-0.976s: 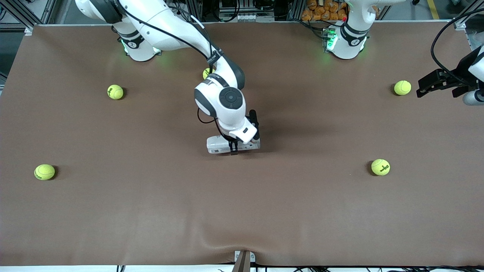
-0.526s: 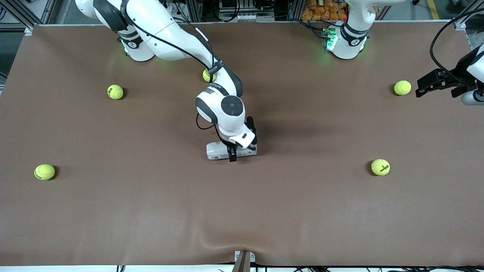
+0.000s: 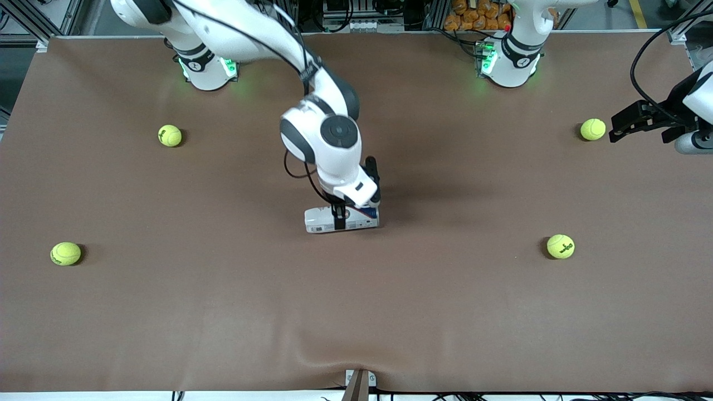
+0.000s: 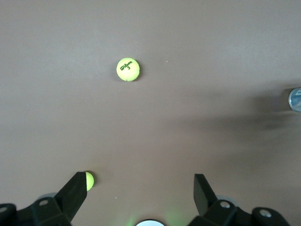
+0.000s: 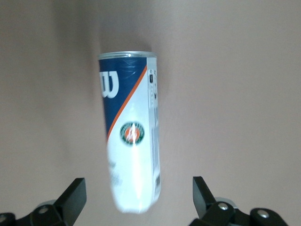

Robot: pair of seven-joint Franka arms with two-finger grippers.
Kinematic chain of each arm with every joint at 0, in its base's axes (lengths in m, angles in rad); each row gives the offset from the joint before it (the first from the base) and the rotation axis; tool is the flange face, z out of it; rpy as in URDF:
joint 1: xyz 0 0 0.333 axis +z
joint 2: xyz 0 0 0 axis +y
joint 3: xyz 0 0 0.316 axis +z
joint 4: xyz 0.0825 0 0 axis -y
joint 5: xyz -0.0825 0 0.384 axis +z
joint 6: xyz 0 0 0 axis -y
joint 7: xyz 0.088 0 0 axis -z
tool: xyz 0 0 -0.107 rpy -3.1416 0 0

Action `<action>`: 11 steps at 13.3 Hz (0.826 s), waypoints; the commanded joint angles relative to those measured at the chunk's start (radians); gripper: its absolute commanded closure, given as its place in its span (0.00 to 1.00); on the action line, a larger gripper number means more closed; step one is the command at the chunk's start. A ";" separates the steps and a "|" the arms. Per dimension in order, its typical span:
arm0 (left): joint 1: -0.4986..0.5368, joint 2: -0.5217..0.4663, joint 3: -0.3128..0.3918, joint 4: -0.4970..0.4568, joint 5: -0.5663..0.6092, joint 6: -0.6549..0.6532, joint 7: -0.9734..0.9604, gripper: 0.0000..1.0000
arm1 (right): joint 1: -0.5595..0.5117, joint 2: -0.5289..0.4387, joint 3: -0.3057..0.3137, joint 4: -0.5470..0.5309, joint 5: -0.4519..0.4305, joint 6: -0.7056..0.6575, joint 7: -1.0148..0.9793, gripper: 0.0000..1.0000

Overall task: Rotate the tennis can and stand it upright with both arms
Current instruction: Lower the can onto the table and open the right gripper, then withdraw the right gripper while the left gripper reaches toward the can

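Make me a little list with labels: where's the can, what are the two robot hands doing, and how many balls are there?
can: tennis can lying on its side, mid-table
right tool: right tool open, over the can, not gripping it
left tool: left tool open, waiting in the air near one tennis ball
balls seen: four on the table, front view

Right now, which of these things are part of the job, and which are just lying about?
Part of the job:
- tennis can, lying on its side
- right gripper, open over the can
- left gripper, open, waiting at the table's edge

Lying about:
- five tennis balls
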 commanded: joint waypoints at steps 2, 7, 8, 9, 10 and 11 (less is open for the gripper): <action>0.009 -0.007 -0.002 0.001 -0.026 -0.018 -0.005 0.00 | -0.134 -0.112 0.007 -0.040 0.030 -0.095 0.154 0.00; 0.012 0.004 0.002 -0.008 -0.148 -0.018 -0.002 0.00 | -0.358 -0.225 -0.006 -0.058 0.032 -0.242 0.225 0.00; 0.012 0.021 0.002 -0.012 -0.185 -0.020 0.004 0.00 | -0.392 -0.256 -0.023 -0.067 0.035 -0.261 0.225 0.00; 0.012 0.027 0.002 -0.021 -0.227 -0.022 0.008 0.00 | -0.417 -0.284 -0.043 -0.075 0.037 -0.284 0.226 0.00; 0.013 0.039 0.002 -0.046 -0.282 -0.022 0.010 0.00 | -0.440 -0.307 -0.066 -0.075 0.038 -0.311 0.226 0.00; 0.020 0.042 0.005 -0.083 -0.366 -0.009 0.013 0.00 | -0.463 -0.330 -0.089 -0.075 0.052 -0.336 0.226 0.00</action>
